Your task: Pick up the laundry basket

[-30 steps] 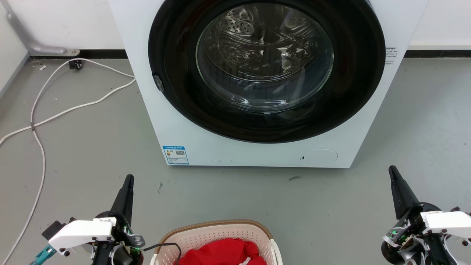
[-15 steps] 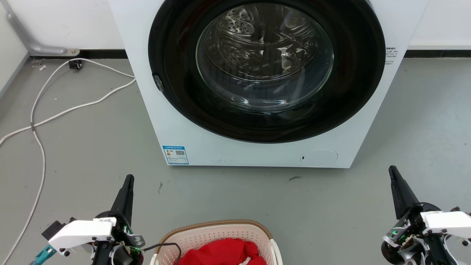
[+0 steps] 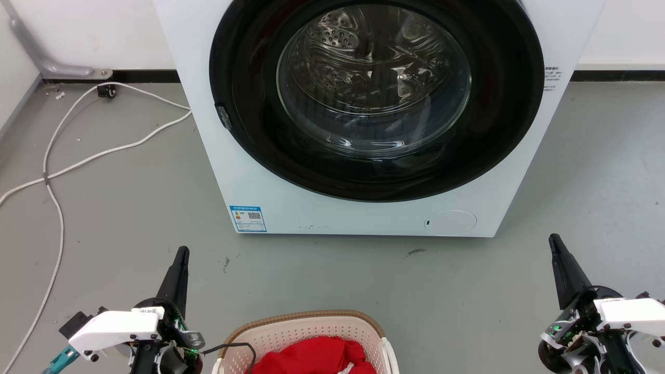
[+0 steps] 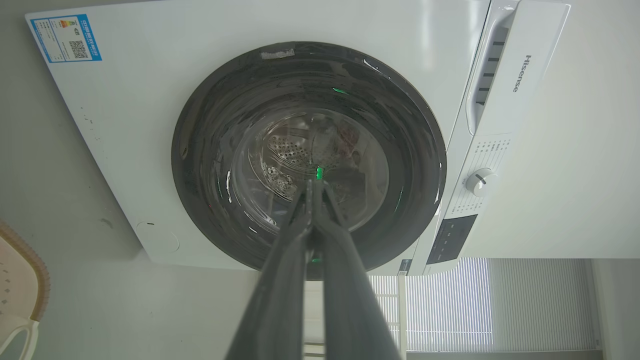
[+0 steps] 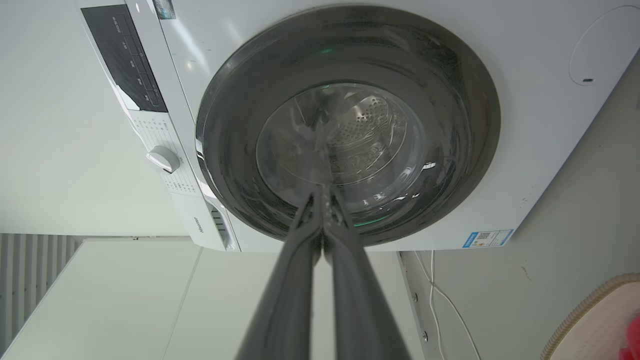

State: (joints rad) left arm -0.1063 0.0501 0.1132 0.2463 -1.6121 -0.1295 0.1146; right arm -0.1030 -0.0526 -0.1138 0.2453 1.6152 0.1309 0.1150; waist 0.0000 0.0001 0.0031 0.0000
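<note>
The laundry basket (image 3: pixel 306 332) sits on the floor at the bottom centre of the head view: cream perforated plastic, brown woven-look rim, white side handle at its right. Red cloth (image 3: pixel 317 356) lies inside it. Its rim also shows in the left wrist view (image 4: pixel 27 250) and the right wrist view (image 5: pixel 590 310). My left gripper (image 3: pixel 182 253) hangs left of the basket, fingers pressed together, holding nothing. My right gripper (image 3: pixel 554 240) is well to the right of the basket, also shut and empty. In the wrist views the left fingertips (image 4: pixel 315 187) and right fingertips (image 5: pixel 322 192) point at the washer door.
A white front-loading washing machine (image 3: pixel 260 171) with a shut dark round glass door (image 3: pixel 374 93) stands just beyond the basket. White cables (image 3: pixel 104 150) trail over the grey floor at the left, near a wall pipe (image 3: pixel 57 67). Bare floor lies between basket and washer.
</note>
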